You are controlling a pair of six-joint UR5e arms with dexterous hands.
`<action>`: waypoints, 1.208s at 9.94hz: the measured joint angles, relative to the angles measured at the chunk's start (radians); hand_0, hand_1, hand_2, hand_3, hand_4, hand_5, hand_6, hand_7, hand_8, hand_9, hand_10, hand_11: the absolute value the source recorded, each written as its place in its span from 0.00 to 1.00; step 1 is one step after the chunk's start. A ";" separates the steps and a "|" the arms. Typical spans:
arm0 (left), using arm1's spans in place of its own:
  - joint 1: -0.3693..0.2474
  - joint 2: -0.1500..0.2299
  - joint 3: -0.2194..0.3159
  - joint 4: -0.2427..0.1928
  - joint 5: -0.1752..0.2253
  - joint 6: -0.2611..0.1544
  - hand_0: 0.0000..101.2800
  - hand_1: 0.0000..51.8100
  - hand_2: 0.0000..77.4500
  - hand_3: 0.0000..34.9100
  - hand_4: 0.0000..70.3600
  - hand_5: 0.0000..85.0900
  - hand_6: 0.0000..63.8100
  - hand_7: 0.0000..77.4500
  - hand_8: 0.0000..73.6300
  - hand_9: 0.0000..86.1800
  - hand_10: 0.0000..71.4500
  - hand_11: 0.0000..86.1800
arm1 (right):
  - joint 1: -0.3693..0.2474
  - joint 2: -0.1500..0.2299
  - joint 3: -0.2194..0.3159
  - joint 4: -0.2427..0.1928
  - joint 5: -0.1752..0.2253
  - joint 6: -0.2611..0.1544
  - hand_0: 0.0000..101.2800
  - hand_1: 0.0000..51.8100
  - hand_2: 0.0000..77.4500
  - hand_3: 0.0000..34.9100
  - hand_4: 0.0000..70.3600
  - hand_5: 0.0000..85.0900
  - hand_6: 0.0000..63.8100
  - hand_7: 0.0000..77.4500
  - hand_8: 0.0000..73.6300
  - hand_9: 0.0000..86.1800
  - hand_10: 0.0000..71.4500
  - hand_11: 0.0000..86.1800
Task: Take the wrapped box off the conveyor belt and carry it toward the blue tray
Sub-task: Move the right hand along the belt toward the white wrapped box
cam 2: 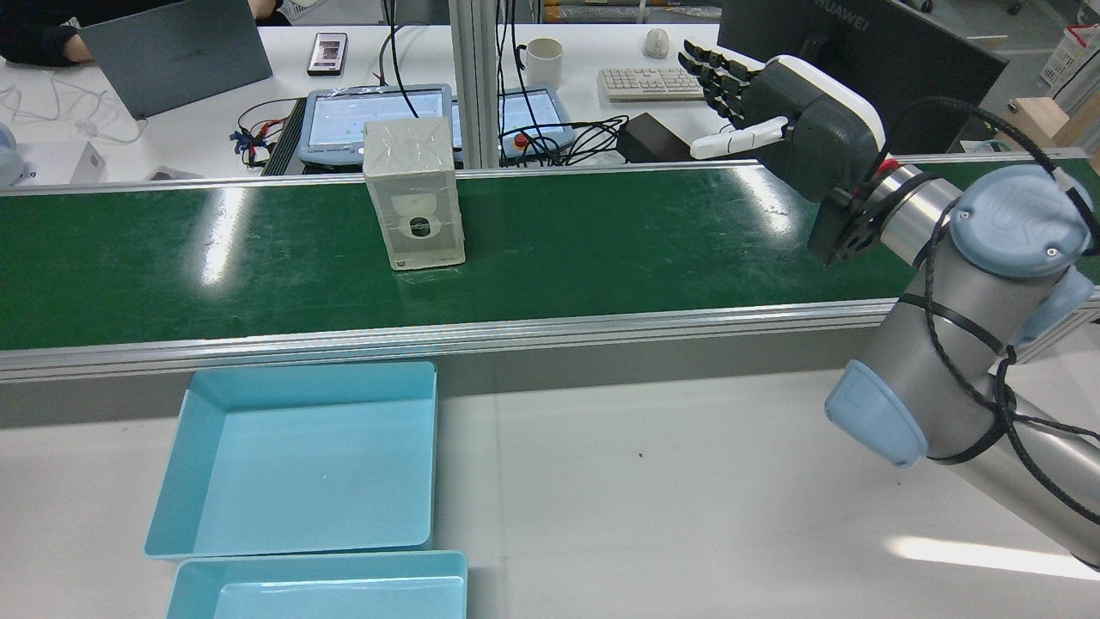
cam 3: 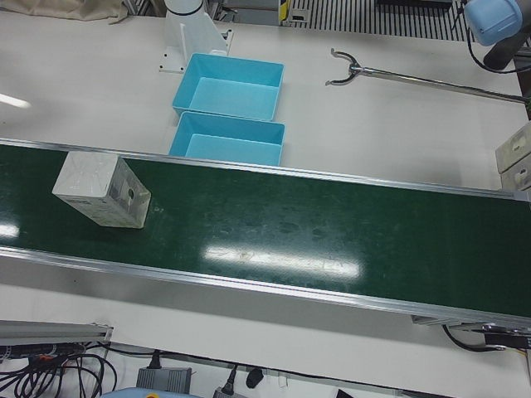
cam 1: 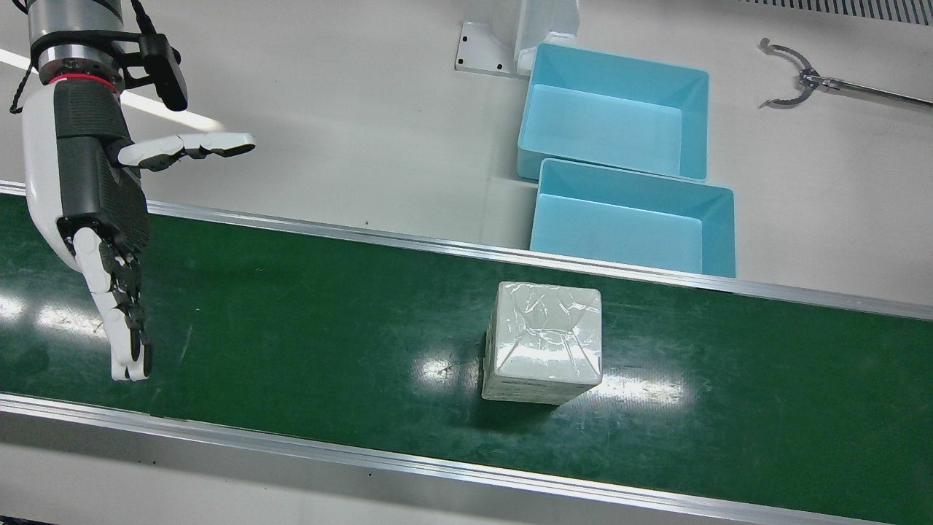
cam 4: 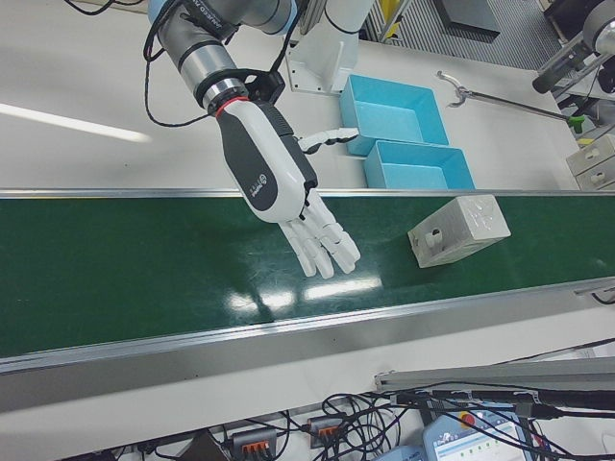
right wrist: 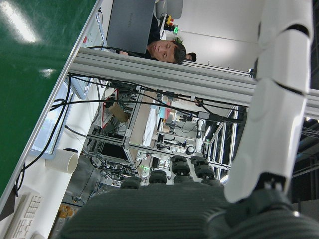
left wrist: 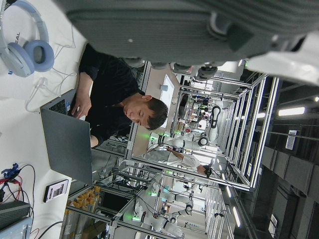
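My right hand (cam 1: 95, 219): spread wide with nothing in it, hanging over the belt (cam 1: 306, 343), well to one side of the box; in the front view it is far off to the box's left.
My left hand: the dark underside of its palm (left wrist: 164, 30), its fingertips and its pale thumb show at the edge of its own camera, the hand open; no other view catches it.
Box (cam 1: 543, 343): standing on the belt, nothing touching it, clear wrap creased over its top.
Belt: green, running between the bench on my side and the desks beyond; the box sits about midway across it.
Trays (cam 1: 634, 226): two blue ones side by side on the bench, just beyond the belt's rail from the box, both bare inside.
Done so far: nothing that shows; the box is not grasped or lifted.
Left to do: I judge all of it, namely bringing my right hand along the belt to the box, closing on it, lifting it, and carrying it over the rail toward the trays.
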State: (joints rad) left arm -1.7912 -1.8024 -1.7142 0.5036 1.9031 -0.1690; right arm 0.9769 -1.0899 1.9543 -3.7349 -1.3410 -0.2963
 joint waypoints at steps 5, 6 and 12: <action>0.000 0.000 0.000 0.000 0.000 0.000 0.00 0.00 0.01 0.00 0.00 0.01 0.00 0.01 0.00 0.00 0.00 0.00 | -0.023 0.051 -0.128 0.064 0.004 -0.001 0.44 0.22 0.15 0.06 0.04 0.04 0.00 0.00 0.02 0.02 0.00 0.02; 0.000 0.000 0.000 0.000 0.000 0.000 0.00 0.00 0.01 0.00 0.00 0.01 0.00 0.00 0.00 0.00 0.01 0.00 | -0.029 0.055 -0.142 0.078 0.005 -0.002 0.44 0.22 0.15 0.06 0.04 0.04 0.00 0.00 0.02 0.02 0.00 0.02; 0.000 0.000 0.000 0.000 0.000 0.000 0.00 0.00 0.01 0.00 0.00 0.01 0.00 0.01 0.00 0.00 0.00 0.00 | -0.063 0.069 -0.156 0.090 0.012 -0.011 0.44 0.22 0.15 0.11 0.04 0.04 0.00 0.00 0.02 0.02 0.00 0.02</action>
State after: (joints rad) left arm -1.7912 -1.8024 -1.7142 0.5036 1.9031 -0.1689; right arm 0.9135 -1.0209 1.7980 -3.6449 -1.3287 -0.3076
